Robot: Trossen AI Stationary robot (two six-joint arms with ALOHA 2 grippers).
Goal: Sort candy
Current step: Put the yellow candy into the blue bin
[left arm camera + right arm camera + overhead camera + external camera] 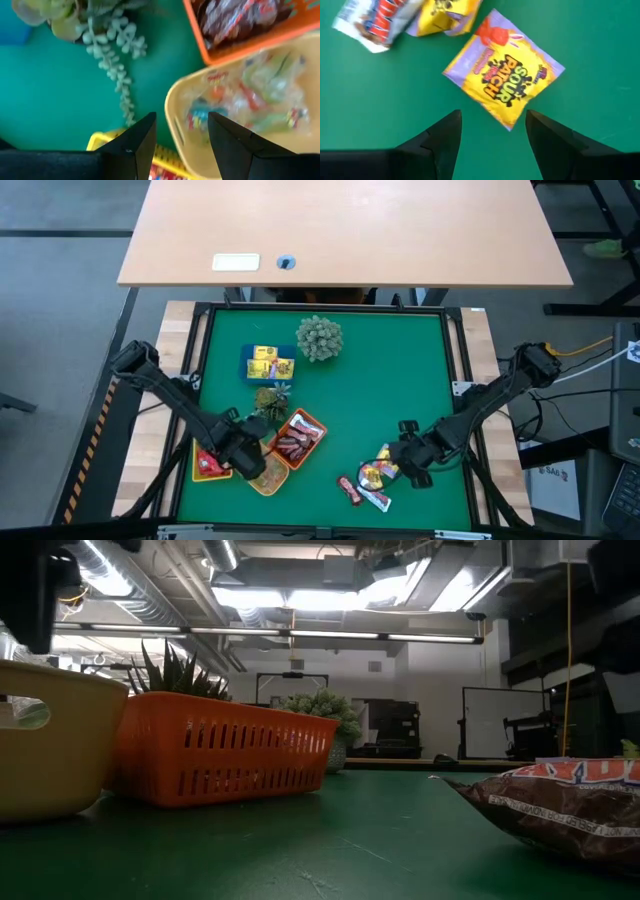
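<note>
High view is showing the sorting already partly laid out at lower left of the frame: an orange tray (301, 436) is holding dark brown bars (293, 444), a round yellow tray (268, 473) beside it is holding clear wrapped pieces (260, 95), and a yellow basket (209, 464) at the mat's left is taking red packets (208, 463). A blue tray (268, 365) higher up, left of centre, is keeping yellow packets (270, 366), so each kind seems to be getting its own container.

The left gripper (243, 452) is hovering above the round yellow tray's edge, fingers parted and holding nothing (probably placed there for dropping off or for waiting between trips, though that is a guess).

The right gripper (405, 461) is hanging at lower right of the frame over the unsorted pile. Right wrist view is showing its fingers spread wide and empty, straddling the corner of a yellow Sour Patch packet (503, 76) lying flat on the green mat (590, 30); the jaws are lined up as if preparing for a pinch. Another yellow packet (443, 17) and a white-and-red wrapper (377, 22) are lying at upper left of that frame. A brown bar (349, 490) is waiting near the bottom of the high view.

The spiky plant ball (319, 338) and a small succulent (271, 397) are sitting among the trays, apparently as distractors.
</note>
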